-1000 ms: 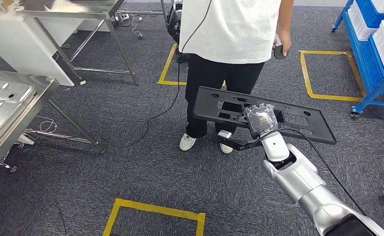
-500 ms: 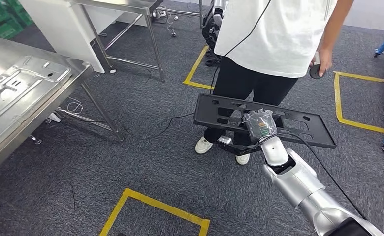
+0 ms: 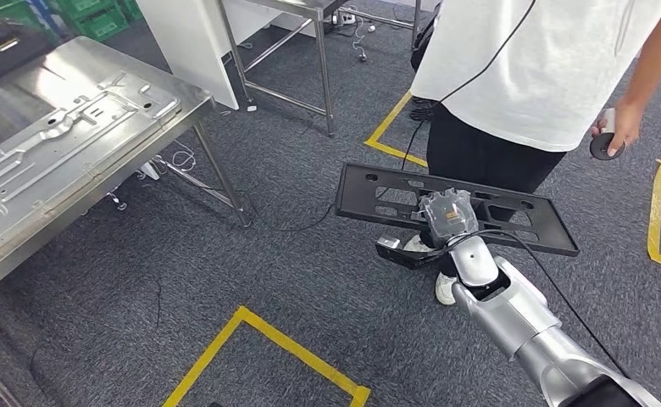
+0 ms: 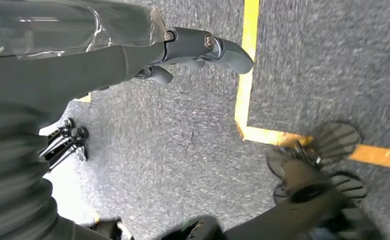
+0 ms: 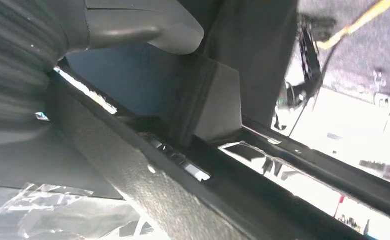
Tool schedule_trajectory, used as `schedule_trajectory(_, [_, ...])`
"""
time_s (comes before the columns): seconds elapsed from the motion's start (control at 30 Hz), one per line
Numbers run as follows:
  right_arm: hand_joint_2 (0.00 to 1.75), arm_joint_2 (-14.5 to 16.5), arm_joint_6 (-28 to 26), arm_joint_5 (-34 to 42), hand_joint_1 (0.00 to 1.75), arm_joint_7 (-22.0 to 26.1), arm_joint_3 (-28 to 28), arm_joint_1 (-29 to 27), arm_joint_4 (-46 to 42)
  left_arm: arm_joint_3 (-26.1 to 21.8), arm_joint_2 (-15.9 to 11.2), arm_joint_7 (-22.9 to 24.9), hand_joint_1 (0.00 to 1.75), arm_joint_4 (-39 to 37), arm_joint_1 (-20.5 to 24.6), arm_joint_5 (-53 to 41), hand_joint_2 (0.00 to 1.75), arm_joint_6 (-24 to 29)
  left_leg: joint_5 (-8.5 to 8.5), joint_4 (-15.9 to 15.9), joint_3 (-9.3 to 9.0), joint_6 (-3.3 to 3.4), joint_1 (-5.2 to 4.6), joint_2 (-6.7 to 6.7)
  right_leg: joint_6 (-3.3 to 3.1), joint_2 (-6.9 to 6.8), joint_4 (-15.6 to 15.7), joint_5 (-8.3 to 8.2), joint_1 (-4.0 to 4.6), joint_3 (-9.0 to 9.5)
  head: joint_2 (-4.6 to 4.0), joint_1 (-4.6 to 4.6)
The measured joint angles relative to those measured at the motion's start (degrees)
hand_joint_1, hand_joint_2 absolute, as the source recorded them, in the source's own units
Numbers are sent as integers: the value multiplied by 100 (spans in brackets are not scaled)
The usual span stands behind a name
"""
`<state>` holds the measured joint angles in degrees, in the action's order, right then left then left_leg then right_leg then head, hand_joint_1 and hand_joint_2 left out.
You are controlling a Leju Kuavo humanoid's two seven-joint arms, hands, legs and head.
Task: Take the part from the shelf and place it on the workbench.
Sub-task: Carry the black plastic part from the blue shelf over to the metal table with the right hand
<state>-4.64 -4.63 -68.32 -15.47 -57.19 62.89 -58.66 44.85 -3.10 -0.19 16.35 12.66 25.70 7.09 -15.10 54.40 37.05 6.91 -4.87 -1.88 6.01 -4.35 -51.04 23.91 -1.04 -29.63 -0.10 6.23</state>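
The part is a long flat black plastic panel (image 3: 378, 191) with several slots, held level above the grey carpet. My right hand (image 3: 447, 216), wrapped in clear film, grips it near its middle from the near edge. In the right wrist view the panel's dark ribbed underside (image 5: 183, 190) runs across close to the camera, with my thumb (image 5: 143, 25) over it. The steel workbench (image 3: 98, 59) stands at the left, well apart from the panel. My left hand (image 4: 203, 47) hangs over the floor with its fingers out straight and nothing in them.
A pressed metal sheet (image 3: 64, 144) lies on the workbench. A person in a white shirt (image 3: 530, 68) stands just behind the panel, holding a dark round controller (image 3: 605, 146). A second steel table (image 3: 310, 13) stands at the back. Yellow tape (image 3: 251, 326) marks the carpet.
The whole view has swung left: the workbench has come further into the picture and the person has shifted right. My right hand holds the panel just as before.
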Motion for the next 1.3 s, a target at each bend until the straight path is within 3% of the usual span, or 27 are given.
schedule_trajectory(0.07, [175,-1,-15,0,175,20,9,25,8,7,-51,-5,0,-3,39,8,175,21,60,-364,-193,66,-110,-87,-11,-112,57,9,9,49,-1,1])
schedule_trajectory(0.1, [175,14,-24,1,175,36,13,36,10,9,-65,-9,0,-3,55,13,175,24,37,-462,-262,80,-104,-65,-13,-159,72,18,33,63,0,2])
schedule_trajectory(0.17, [175,43,-59,24,175,70,25,46,24,12,-80,-15,0,-5,61,27,175,8,-28,-739,-457,114,-22,41,-14,-7,-75,130,44,15,0,-1])
schedule_trajectory(0.23, [175,52,-118,61,175,90,33,50,53,18,-69,-24,0,-6,78,25,175,-36,-92,-877,-582,136,75,185,36,284,-730,429,-1,-291,0,-3])
schedule_trajectory(0.3, [175,43,-151,114,175,92,36,32,114,36,-37,-40,0,-7,88,-25,175,-86,-135,-792,-563,132,122,333,122,375,-1591,718,-46,-753,0,-2])
schedule_trajectory(0.33, [175,35,-151,146,175,93,41,23,150,51,-18,-34,0,-7,72,-63,175,-103,-163,-743,-558,110,144,417,163,379,-1811,740,-60,-901,0,-3])
schedule_trajectory(0.37, [175,29,-147,176,175,96,51,20,179,71,-4,-24,0,-7,44,-92,175,-112,-196,-686,-555,76,171,504,208,384,-1799,652,-76,-937,-1,-3])
schedule_trajectory(0.4, [175,25,-139,197,175,98,63,30,199,95,7,-7,0,-7,9,-113,175,-114,-237,-616,-552,32,201,585,258,410,-1544,465,-98,-844,-1,-4])
schedule_trajectory(0.47, [175,16,-103,211,175,104,93,72,226,137,10,16,0,-7,-54,-129,175,-110,-336,-466,-537,-73,244,734,381,626,-774,102,-173,-481,-1,-7])
schedule_trajectory(0.5, [175,11,-74,206,175,108,104,111,234,151,1,17,0,-8,-73,-136,175,-97,-378,-392,-512,-109,254,802,375,742,-485,18,-210,-332,0,-8])
schedule_trajectory(0.57, [175,0,-7,186,175,111,120,186,249,168,-21,-6,0,-10,-95,-159,175,-27,-395,-305,-460,-152,246,904,222,827,-299,23,-249,-226,0,-9])
schedule_trajectory(0.6, [175,-4,26,178,175,113,123,221,257,176,-30,-30,0,-11,-107,-171,175,15,-388,-280,-436,-165,253,946,104,736,-280,11,-273,-228,0,-7])
schedule_trajectory(0.63, [175,-10,56,173,175,111,125,247,267,184,-42,-60,0,-11,-120,-179,175,45,-398,-250,-403,-194,247,943,33,663,-284,1,-285,-241,0,-7])
schedule_trajectory(0.7, [175,-21,97,175,175,109,130,289,283,192,-54,-114,0,-11,-120,-189,175,63,-577,79,-231,-277,259,736,-59,542,-288,-15,-314,-263,-1,-4])
schedule_trajectory(0.77, [175,-29,107,180,175,107,137,334,291,209,-38,-160,0,-11,-57,-199,175,59,-931,903,154,-367,331,419,-126,427,-281,-20,-307,-263,-1,-3])
schedule_trajectory(0.83, [175,-34,104,186,175,108,141,369,302,233,1,-185,0,-10,14,-204,175,46,-1155,1630,521,-402,408,289,-160,282,-273,-5,-287,-242,-1,-3])
schedule_trajectory(0.87, [175,-34,103,191,175,110,141,377,307,248,28,-187,0,-9,34,-208,175,32,-1132,1698,566,-391,420,270,-172,214,-263,4,-274,-219,-1,-3])
schedule_trajectory(0.9, [175,-32,103,196,175,113,141,385,311,262,54,-187,0,-7,48,-215,175,17,-1008,1518,485,-363,414,252,-185,151,-242,14,-259,-183,-1,-3])
schedule_trajectory(0.93, [175,-28,103,199,175,116,142,403,312,276,76,-186,0,-5,65,-227,175,4,-814,1139,299,-310,384,201,-196,89,-207,21,-241,-134,-1,-3])
schedule_trajectory(1.0, [175,-31,103,207,175,114,147,483,313,293,92,-180,0,-4,129,-261,175,-3,-430,234,-162,-164,242,-91,-205,-46,-109,26,-207,-21,-1,-2])
schedule_trajectory(1.03, [175,-39,103,211,175,108,152,534,315,295,90,-177,0,-4,176,-280,175,0,-327,-72,-324,-113,168,-218,-202,-109,-74,30,-191,17,-1,-2])
schedule_trajectory(1.07, [175,-50,102,217,175,101,157,572,319,296,87,-177,0,-4,219,-294,175,4,-293,-242,-413,-78,110,-300,-197,-176,-53,35,-167,40,-1,-2])
schedule_trajectory(1.13, [175,-54,97,231,175,86,163,620,325,297,80,-241,0,-4,271,-296,175,23,-325,-411,-507,-54,92,-239,-179,-301,-41,63,-100,63,-1,-2])
schedule_trajectory(1.17, [175,-56,91,245,175,81,171,638,326,297,80,-316,0,-1,277,-289,175,33,-338,-507,-572,-68,120,-191,-172,-279,-68,96,-81,62,-1,-2])
schedule_trajectory(1.2, [175,-57,84,262,175,76,179,663,321,298,83,-430,0,10,298,-284,175,38,-348,-596,-636,-92,154,-125,-160,-151,-202,168,-71,4,0,-3])
schedule_trajectory(1.23, [175,-66,80,280,175,73,188,685,316,298,94,-547,0,27,339,-283,175,36,-357,-658,-693,-114,187,-46,-149,19,-468,283,-68,-126,0,-3])
schedule_trajectory(1.3, [175,-105,80,315,175,69,199,684,308,298,131,-755,0,74,467,-299,175,-1,-372,-654,-711,-120,216,141,-139,326,-1318,573,-65,-587,0,-5])
